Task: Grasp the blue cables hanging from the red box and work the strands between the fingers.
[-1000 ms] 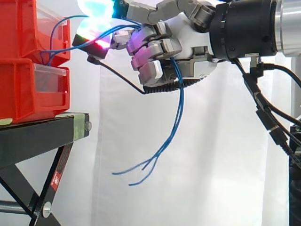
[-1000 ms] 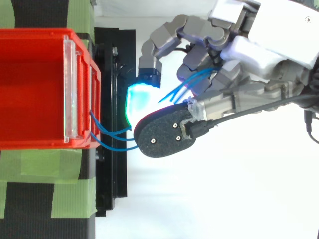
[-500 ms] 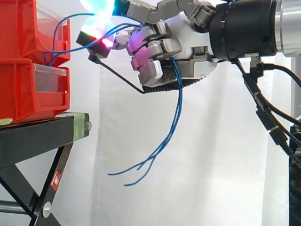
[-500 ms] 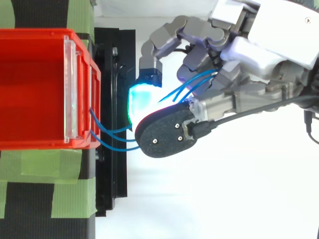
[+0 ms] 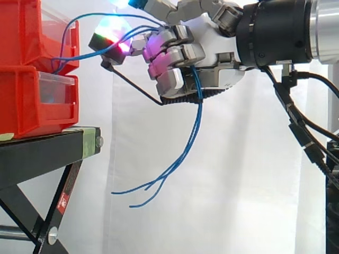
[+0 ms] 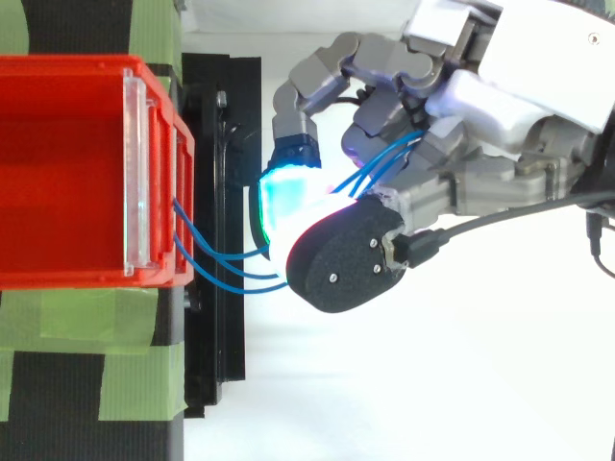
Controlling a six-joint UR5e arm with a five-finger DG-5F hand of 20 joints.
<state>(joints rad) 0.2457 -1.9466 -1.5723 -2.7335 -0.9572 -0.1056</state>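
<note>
Two red bins (image 5: 24, 100) stand stacked on one black stand (image 5: 47, 156) patched with green tape (image 6: 86, 355), before a white curtain (image 5: 238, 185). At least two blue cables (image 5: 201, 108) leave the front of the top bin (image 6: 67, 173), run across the gap into the hand (image 5: 209, 47) and hang below it, with loose ends free in the air beside the stand. The hand is clenched round the cables, fingers curled over the strands, its glowing pads just off the bin front.
</note>
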